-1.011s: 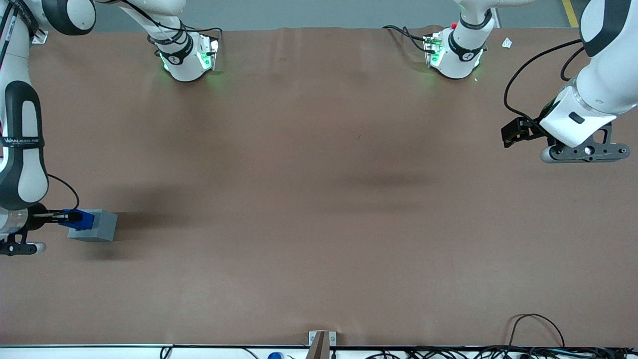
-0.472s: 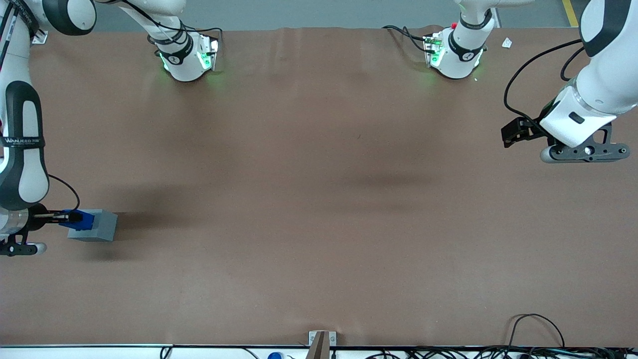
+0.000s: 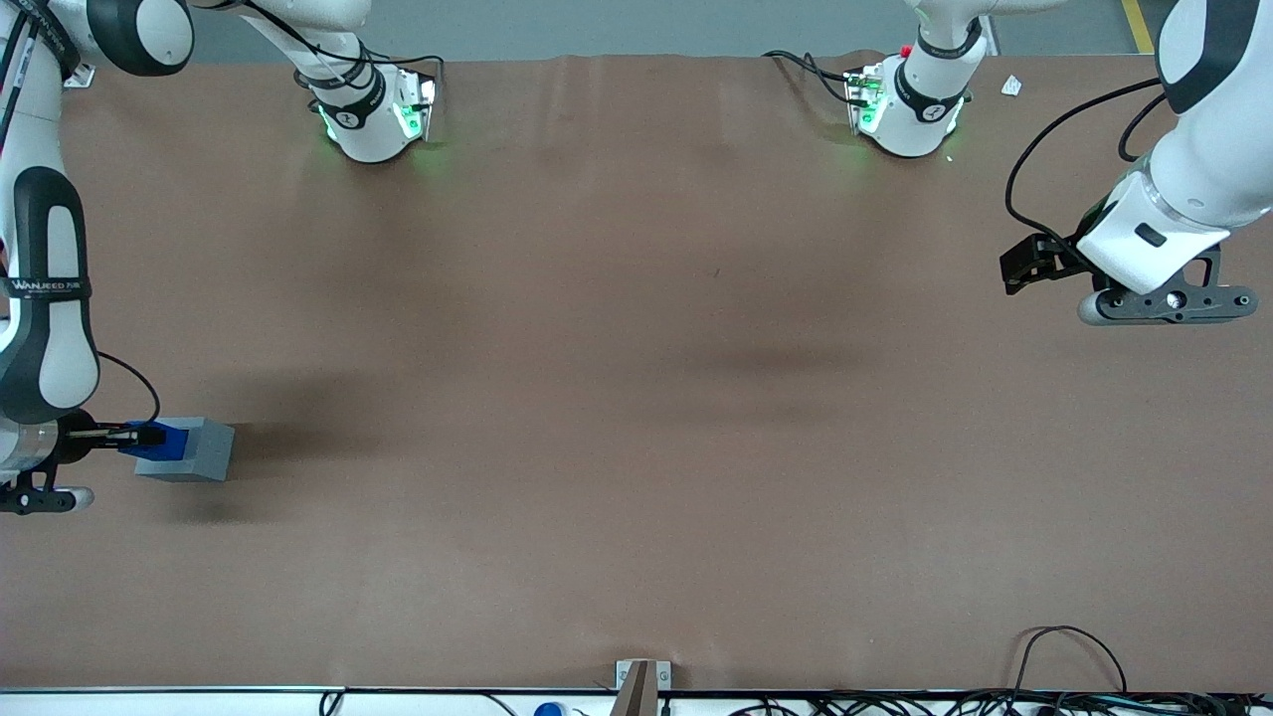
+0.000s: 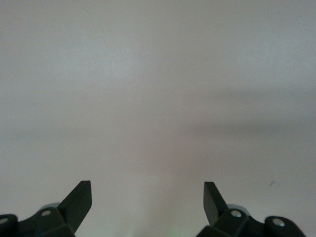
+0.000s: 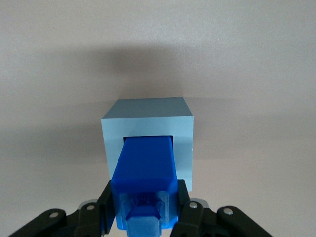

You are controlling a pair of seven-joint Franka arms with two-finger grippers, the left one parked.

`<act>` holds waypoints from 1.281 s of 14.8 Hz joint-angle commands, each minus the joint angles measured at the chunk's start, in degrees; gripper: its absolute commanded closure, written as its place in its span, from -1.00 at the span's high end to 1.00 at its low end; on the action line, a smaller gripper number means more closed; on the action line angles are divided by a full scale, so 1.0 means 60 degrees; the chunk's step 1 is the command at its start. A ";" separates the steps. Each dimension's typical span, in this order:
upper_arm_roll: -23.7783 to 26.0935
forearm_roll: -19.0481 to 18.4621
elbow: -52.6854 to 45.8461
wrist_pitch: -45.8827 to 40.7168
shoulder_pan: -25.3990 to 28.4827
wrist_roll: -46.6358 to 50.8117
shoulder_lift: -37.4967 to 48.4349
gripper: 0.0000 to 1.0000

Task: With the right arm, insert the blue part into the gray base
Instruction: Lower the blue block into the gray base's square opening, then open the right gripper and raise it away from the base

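The gray base (image 3: 191, 449) sits on the brown table near the working arm's end. In the right wrist view the gray base (image 5: 148, 118) shows its square recess with the blue part (image 5: 146, 168) partly pushed into it. My right gripper (image 5: 144, 205) is shut on the blue part, one black finger (image 5: 104, 202) pressed against each side. Seen from the front, the blue part (image 3: 164, 439) sticks out of the base's top face, held by the gripper (image 3: 139, 436) directly above the base.
The brown table mat (image 3: 636, 398) stretches toward the parked arm's end. Both arm pedestals (image 3: 373, 114) stand at the table edge farthest from the front camera. Cables (image 3: 1054, 686) lie along the nearest edge.
The blue part has shifted a little sideways at the gray base, with the right gripper moving along with it. Nothing else moved.
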State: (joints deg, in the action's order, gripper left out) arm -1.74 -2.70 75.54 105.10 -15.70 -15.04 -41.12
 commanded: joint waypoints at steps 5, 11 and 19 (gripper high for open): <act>0.0040 -0.0091 -0.0271 -0.0085 -0.0035 0.0163 -0.0236 -0.99; 0.0040 -0.0077 -0.0242 -0.0056 -0.0049 0.0178 -0.0295 0.27; 0.0055 -0.0062 -0.0241 -0.0085 -0.0078 0.0062 -0.0266 1.00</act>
State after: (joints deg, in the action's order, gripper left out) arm -1.80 -2.70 75.45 105.17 -15.76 -14.91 -42.20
